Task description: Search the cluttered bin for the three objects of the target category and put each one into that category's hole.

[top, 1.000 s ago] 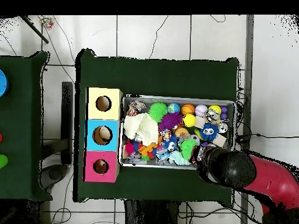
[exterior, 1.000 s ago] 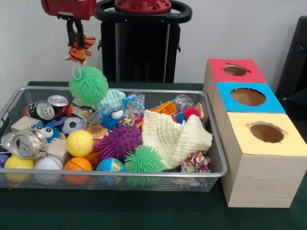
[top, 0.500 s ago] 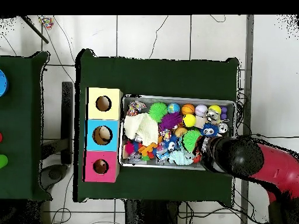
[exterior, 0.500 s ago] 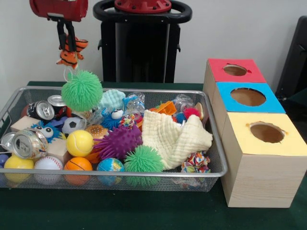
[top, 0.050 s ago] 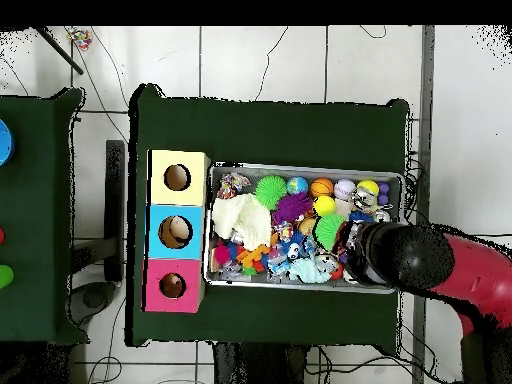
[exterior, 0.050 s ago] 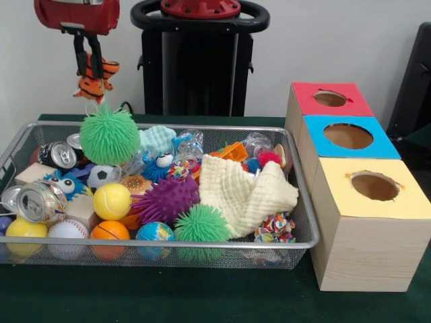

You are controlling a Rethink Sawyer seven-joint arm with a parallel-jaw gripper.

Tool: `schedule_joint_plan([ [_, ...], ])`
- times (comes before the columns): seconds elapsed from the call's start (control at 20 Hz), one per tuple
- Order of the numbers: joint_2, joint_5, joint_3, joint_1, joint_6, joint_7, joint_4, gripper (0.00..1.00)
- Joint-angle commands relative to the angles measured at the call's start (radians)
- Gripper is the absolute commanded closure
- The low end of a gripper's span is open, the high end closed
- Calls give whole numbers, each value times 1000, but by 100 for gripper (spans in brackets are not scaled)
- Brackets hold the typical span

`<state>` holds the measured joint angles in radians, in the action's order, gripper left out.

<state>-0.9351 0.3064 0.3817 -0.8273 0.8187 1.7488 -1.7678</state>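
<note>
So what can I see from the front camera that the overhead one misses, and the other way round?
Only the front view shows the gripper clamped on a small orange striped plush toy, with a green spiky ball hanging under it, above the wire bin.

Only the overhead view shows the floor tiles and a second green table.

Both show the bin, the cream cloth and the red, blue and yellow holed boxes.
</note>
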Motion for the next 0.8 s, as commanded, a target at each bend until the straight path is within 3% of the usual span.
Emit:
schedule_joint_plan([
  [0.05, 18, 55, 38, 18, 87, -119, 62, 0],
  [0.8, 28, 52, 43, -12, 16, -130, 12, 0],
])
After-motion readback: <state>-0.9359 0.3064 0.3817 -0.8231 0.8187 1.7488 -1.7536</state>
